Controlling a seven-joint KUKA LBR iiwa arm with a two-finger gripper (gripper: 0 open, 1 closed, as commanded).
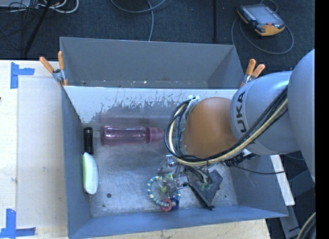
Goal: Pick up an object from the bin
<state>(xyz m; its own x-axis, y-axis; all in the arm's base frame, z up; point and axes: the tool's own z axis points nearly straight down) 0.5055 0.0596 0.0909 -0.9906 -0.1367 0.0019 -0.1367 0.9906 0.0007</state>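
Hand (172,175) low in bin (75,191), near side, right of centre, over multicoloured bead ring (156,191). Grip state: cannot tell. Dark block (211,190) just right. Pink bottle (126,135) farther left.

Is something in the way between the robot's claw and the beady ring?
Nothing visible is. The gripper hangs right over the bead ring, at its far edge. The pink bottle lies farther back, apart from both.

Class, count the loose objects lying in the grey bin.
5: black marker and white tube at left, pink bottle in the middle, beaded ring and dark block beneath the arm; more may be hidden.
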